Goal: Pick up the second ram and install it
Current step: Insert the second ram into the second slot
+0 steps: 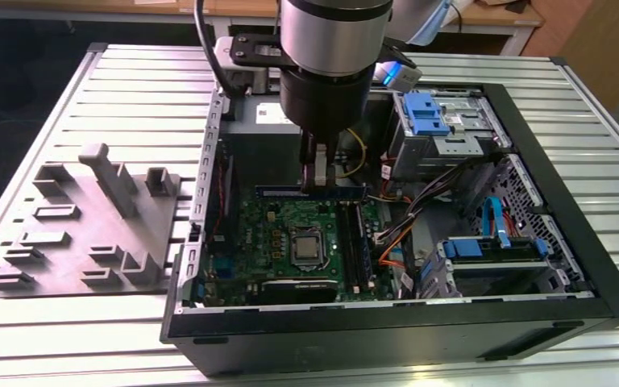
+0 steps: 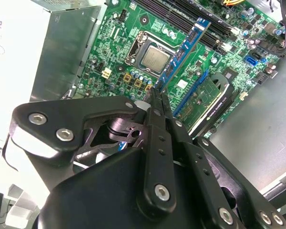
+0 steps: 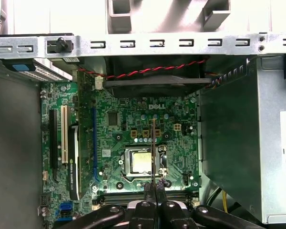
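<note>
The second ram (image 1: 283, 192) is inside the open computer case (image 1: 567, 201), up off the green motherboard (image 1: 243, 230) and pinched near its middle by the gripper (image 1: 318, 181), whose fingers are clamped tight on it. In the second wrist view the blue stick (image 2: 183, 52) juts out from the gripper (image 2: 157, 95) on its thin edge, passing beside the processor socket (image 2: 155, 57) towards the black memory slots (image 2: 193, 12). In the first wrist view it shows edge-on as a fine line (image 3: 154, 143) rising from the gripper (image 3: 155, 191) across the socket (image 3: 140, 162).

From where I stand, that grip looks chosen to leave the contact edge facing the board. It isn't seated, though: the stick runs crosswise to the slots (image 1: 355, 242), not along them, and hangs between the grey power supply (image 3: 229, 143) and the socket. The arm comes straight down, which I'd guess keeps it clear of the cables (image 1: 438, 189) on the exterior view's right.
</note>
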Available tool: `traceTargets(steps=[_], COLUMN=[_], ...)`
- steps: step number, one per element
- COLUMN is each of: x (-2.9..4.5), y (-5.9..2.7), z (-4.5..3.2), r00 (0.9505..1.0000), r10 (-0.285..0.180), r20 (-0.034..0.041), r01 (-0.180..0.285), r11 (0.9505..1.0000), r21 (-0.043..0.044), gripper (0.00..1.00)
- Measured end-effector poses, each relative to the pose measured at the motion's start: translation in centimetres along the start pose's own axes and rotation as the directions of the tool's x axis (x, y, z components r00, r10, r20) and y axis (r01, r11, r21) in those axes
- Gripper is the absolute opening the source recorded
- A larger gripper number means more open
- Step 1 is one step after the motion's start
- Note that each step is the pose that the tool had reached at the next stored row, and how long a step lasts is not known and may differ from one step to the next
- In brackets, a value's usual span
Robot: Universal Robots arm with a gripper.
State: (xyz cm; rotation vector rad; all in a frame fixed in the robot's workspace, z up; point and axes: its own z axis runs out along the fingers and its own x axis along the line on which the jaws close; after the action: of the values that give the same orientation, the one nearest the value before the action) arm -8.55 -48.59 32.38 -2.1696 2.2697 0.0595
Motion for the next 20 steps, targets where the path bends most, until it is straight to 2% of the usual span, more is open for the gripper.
traceTargets(steps=[4,7,10,15,20], x=[0.0,0.0,0.0,0.0,0.0], y=[0.0,0.0,0.0,0.0,0.0], z=[0.01,0.01,0.02,0.02,0.02], r00=[0.9999,0.9974,0.9921,0.9768,0.9531], r10=[0.017,0.071,0.126,0.214,0.302], r20=[0.0006,0.0019,0.0035,0.0063,0.0093], r01=[-0.017,-0.071,-0.126,-0.214,-0.303], r11=[0.9999,0.9974,0.9921,0.9768,0.9531], r21=[0.0005,0.0019,0.0032,0.0052,0.0069], gripper=[0.11,0.11,0.11,0.11,0.11])
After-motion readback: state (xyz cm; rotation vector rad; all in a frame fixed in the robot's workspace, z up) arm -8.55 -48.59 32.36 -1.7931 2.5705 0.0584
